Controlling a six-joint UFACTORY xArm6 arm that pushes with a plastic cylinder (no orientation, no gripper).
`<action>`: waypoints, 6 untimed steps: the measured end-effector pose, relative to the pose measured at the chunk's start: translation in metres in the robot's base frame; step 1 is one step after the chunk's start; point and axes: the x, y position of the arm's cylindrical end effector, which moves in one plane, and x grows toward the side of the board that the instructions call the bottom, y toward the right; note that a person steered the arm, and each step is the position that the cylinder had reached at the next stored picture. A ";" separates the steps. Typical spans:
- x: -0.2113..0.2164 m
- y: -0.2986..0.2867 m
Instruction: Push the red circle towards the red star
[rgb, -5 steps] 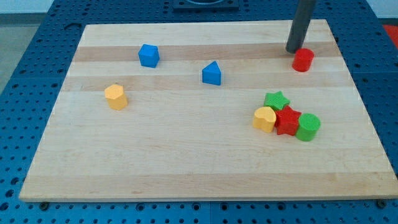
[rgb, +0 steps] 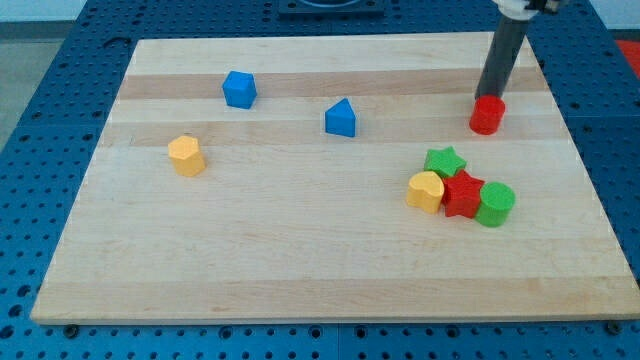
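Observation:
The red circle sits on the wooden board at the view's upper right. My tip stands just behind it, at its top edge, touching or nearly touching it. The red star lies below the circle, toward the view's bottom, packed in a cluster between a yellow heart, a green star and a green circle.
A blue cube lies at the upper left, a blue triangular block near the top centre, and a yellow block at the left. The board's right edge runs close to the red circle.
My tip moved right and down, from the circle's upper left to directly behind it. The red circle shifted toward the view's bottom.

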 end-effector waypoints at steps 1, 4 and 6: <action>0.026 -0.003; 0.078 -0.004; 0.060 -0.004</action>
